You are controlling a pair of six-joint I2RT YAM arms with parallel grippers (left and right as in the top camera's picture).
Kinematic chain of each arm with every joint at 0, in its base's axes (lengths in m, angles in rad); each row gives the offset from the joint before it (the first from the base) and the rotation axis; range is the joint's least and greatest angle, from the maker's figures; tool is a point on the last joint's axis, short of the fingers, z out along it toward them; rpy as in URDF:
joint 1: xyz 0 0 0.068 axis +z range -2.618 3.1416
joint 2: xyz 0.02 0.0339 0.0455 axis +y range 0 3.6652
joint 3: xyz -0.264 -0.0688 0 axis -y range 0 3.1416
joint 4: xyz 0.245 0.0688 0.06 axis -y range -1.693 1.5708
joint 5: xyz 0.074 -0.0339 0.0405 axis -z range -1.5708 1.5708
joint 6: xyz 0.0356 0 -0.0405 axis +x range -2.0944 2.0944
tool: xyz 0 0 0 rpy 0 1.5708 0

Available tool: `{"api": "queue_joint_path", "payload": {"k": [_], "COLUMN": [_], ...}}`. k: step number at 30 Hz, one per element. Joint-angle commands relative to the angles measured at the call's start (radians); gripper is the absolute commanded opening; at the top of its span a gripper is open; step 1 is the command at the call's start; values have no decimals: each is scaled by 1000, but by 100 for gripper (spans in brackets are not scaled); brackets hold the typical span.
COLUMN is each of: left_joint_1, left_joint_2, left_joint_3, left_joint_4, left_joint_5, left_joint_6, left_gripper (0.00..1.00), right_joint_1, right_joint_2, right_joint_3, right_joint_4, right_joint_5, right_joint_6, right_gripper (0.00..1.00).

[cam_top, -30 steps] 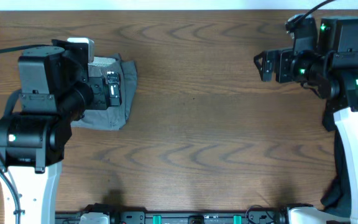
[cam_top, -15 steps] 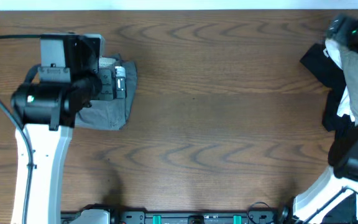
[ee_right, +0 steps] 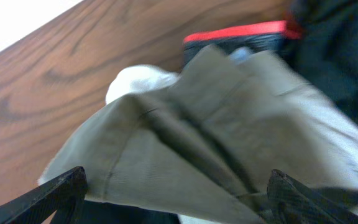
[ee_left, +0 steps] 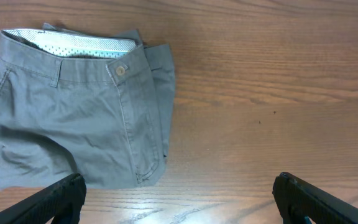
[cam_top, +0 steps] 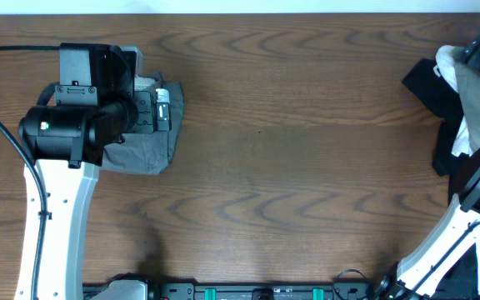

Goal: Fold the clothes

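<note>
Over folded grey shorts [ee_left: 79, 106] the left tool [ee_left: 179, 202] gapes empty; the right tool [ee_right: 179, 199] hangs wide open above khaki shorts [ee_right: 229, 124].

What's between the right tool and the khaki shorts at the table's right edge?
Nothing visible. The khaki shorts lie uppermost, straight ahead of the open right tool; white cloth and dark fabric sit beside them, not over them.
</note>
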Motion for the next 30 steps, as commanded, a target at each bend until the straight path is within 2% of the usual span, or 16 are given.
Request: {"api": "queue_joint_path", "payload": {"k": [1,5,8,12,15,16,17,20,24,30], "left_joint_1": [-1,-1,-1,-1,-1,-1,-1,-1,-1,-1], "left_joint_2": [-2,-2,-2,-2,-2,-2,-2,-2,-2,-2], "left_joint_3": [14,14,14,14,14,14,14,14,14,14], "left_joint_4": [-3,-3,-3,-5,-5,-5,-5,-5,-5,-5], "left_joint_5": [-2,-2,-2,-2,-2,-2,-2,-2,-2,-2], "left_joint_6": [-21,-20,-20,-20,-20,-20,-20,-20,-21,-20], "left_gripper": [98,98,98,98,98,98,98,98,98,98], "right_joint_1": [10,10,13,13,14,14,16,18,21,68], "right_joint_2": [13,20,30,39,40,40,40,34,-32,-276], "right_joint_3": [20,19,18,17,17,17,17,21,45,53], "right_joint_4": [-11,-25,-44,-55,-52,-48,-44,-35,-51,-37], "right_joint_5": [-97,-67,-55,-55,-22,5,70,91,-90,-386], "right_joint_6": [-138,-169,-224,-298,-290,-274,-237,-203,-197,-182], "right_gripper": [89,85,69,71,69,64,39,2,1,1]}}
